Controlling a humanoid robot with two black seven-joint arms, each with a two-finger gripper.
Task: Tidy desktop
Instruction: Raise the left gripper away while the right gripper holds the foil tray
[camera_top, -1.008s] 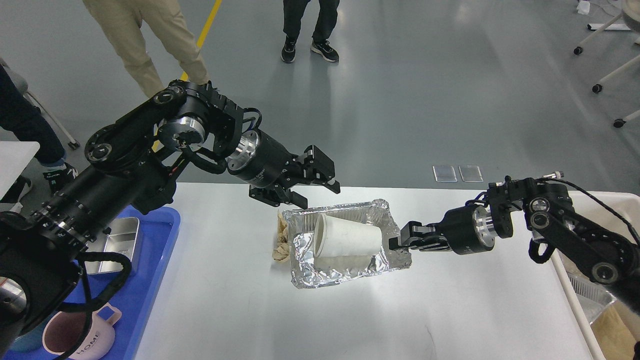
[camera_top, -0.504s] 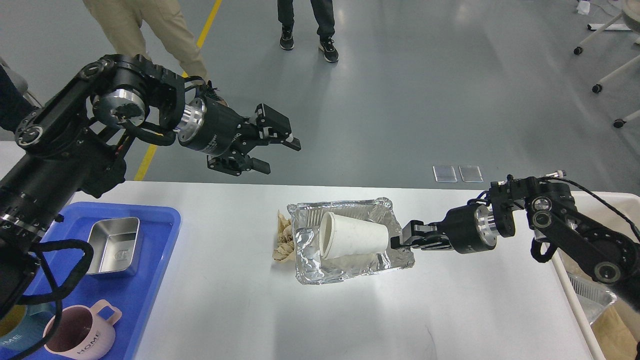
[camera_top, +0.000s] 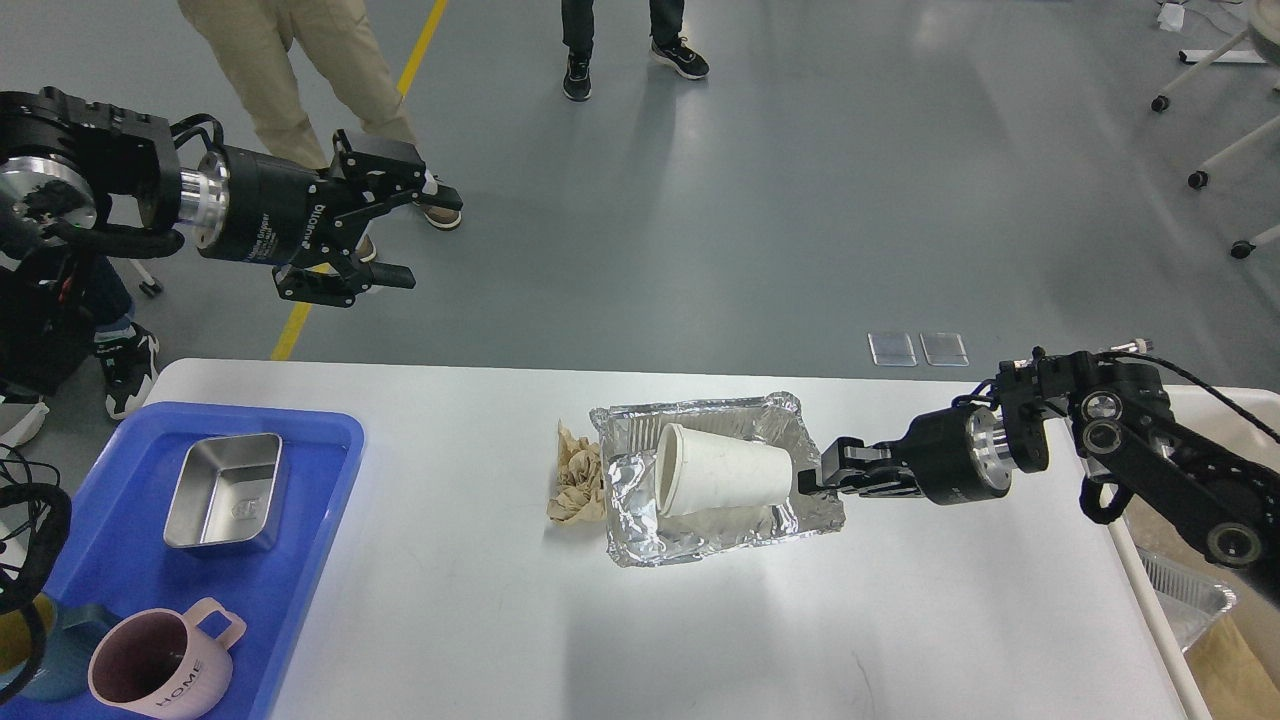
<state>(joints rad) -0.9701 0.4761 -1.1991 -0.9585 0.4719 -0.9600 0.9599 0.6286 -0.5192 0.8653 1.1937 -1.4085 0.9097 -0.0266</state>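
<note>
Head view: the white worktop (camera_top: 480, 620) fills the lower part of the frame, with its rounded far-left corner visible and grey floor beyond it.

Left gripper (camera_top: 425, 235): raised above the floor beyond the far-left corner of the worktop, well apart from every item. Its two fingers point right and stand wide apart, with nothing between them.

Right gripper (camera_top: 812, 480): raised over the worktop, pointing left, at the right-hand rim of the foil tray (camera_top: 700, 535). The fingers sit close together on the crumpled rim, pinching the foil.

Foil tray: held up by the right gripper above the middle of the worktop, its rim bent and creased. A white paper cup (camera_top: 725, 472) lies on its side inside the tray, mouth turned left. A crumpled brown paper napkin (camera_top: 577, 485) lies on the worktop, below and to the left of the tray.

Blue plastic tray (camera_top: 300, 560): sits at the left edge of the worktop. It carries a rectangular metal dish (camera_top: 222, 490) near its far end and a pink mug (camera_top: 165, 665) marked "HOME" near its near end. A dark teal vessel (camera_top: 50, 670) stands just beside the mug, partly cut off by the frame edge.

Cream-coloured bin (camera_top: 1215, 420): stands at the right edge of the worktop, partly hidden by the right arm. A second foil container (camera_top: 1190, 595) shows inside it.

Background: the legs of two standing persons (camera_top: 300, 90) and a yellow floor line (camera_top: 405, 70).
</note>
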